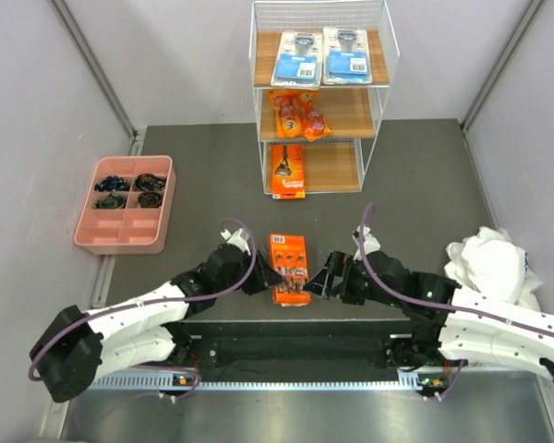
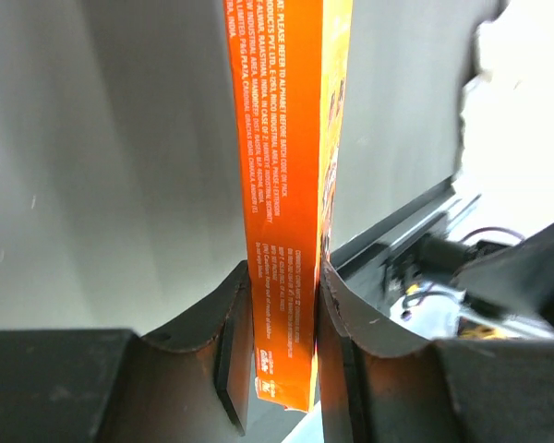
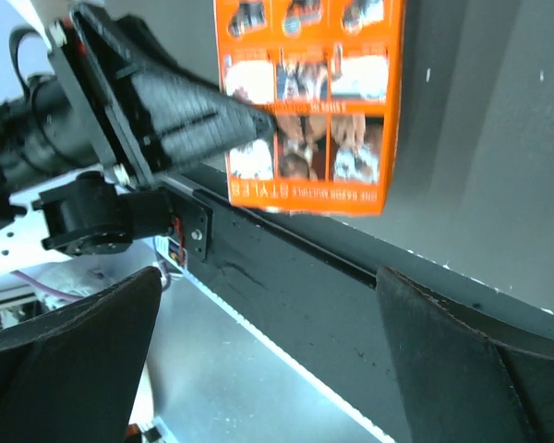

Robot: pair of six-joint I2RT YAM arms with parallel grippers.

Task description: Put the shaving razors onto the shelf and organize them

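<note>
My left gripper (image 1: 266, 280) is shut on the left edge of the orange card (image 1: 290, 268), near the table's front edge. In the left wrist view the card (image 2: 291, 185) stands edge-on between the black fingers (image 2: 231, 341). My right gripper (image 1: 319, 284) is open and empty just right of the card, which also shows in the right wrist view (image 3: 309, 101). The white wire shelf (image 1: 258, 120) at the back holds two blue blister cards (image 1: 297, 57) on the top board, two orange pouches (image 1: 300, 113) on the middle board, and the long orange-black box (image 1: 288, 171) on the bottom board.
A pink compartment tray (image 1: 162, 208) with small dark items sits at the left. A crumpled white cloth (image 1: 489, 263) lies at the right by the wall. A black rail (image 1: 295, 346) runs along the near edge between the arm bases.
</note>
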